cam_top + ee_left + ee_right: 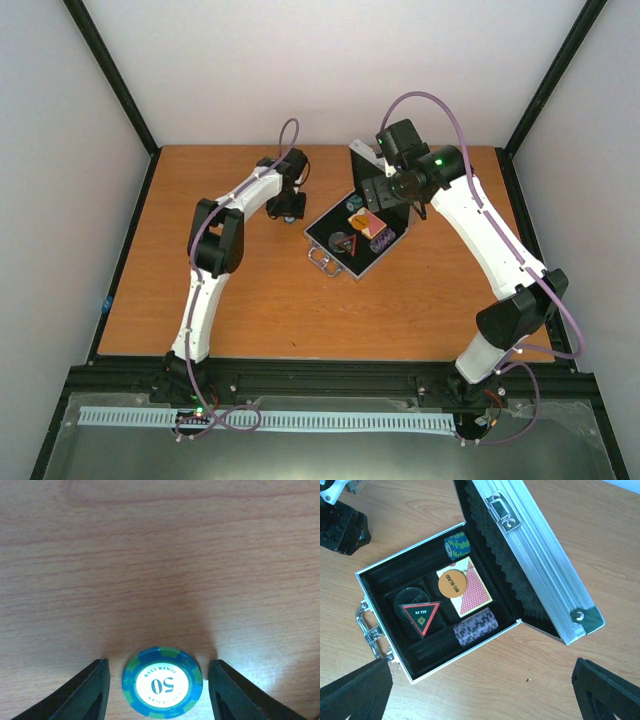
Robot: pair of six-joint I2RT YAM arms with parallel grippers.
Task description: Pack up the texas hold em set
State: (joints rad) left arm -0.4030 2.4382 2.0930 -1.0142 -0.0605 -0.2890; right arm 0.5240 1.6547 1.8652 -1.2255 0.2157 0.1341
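One blue-green round poker chip (162, 682), flat on wooden table (160, 555) — straddled by left pincer (157, 685), jaws apart, untouching; thin rim may be missed, chip skidded away. Idle right pincer (480, 700) — spread wide.

Orange-brown wooden table (250, 300), grain running across. Toward the far middle, lying flat on bare wood: one blue-green chip (162, 682), face up, marked 50, with nothing but wood around it. Just right of there, standing on the wood: open silver case (535, 555), set askew, lid raised on the far-right side, handle (370, 630) toward the near left.
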